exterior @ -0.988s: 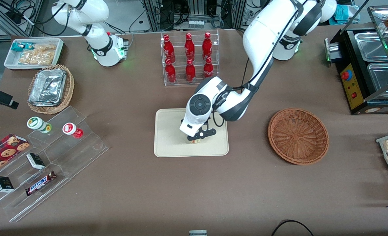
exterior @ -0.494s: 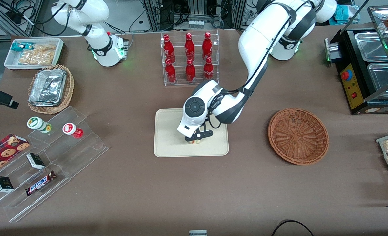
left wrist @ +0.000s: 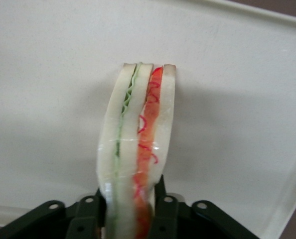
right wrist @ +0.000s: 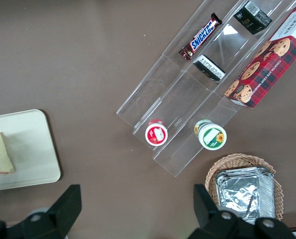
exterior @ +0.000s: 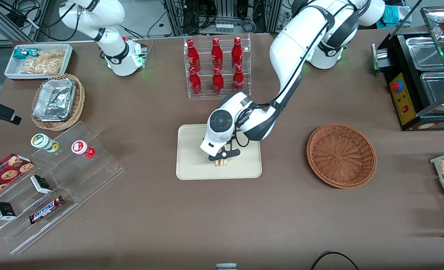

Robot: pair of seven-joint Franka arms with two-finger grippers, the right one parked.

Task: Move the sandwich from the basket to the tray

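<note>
The gripper (exterior: 220,157) hangs low over the tray (exterior: 191,165), jaws pinching the sandwich (left wrist: 136,149) upright on its edge, well apart from the basket (exterior: 341,155). Opened from here, the thin wedge may topple or its layers splay.

"SNICKERS" — on a candy bar (right wrist: 201,36) on the clear stepped stand (right wrist: 188,94); nothing else legible.

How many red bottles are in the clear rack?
6. Three stand in the rack's upper row and three in its lower row, farther from the camera than the tray, where the claw holds the sandwich. None seem hidden.
</note>
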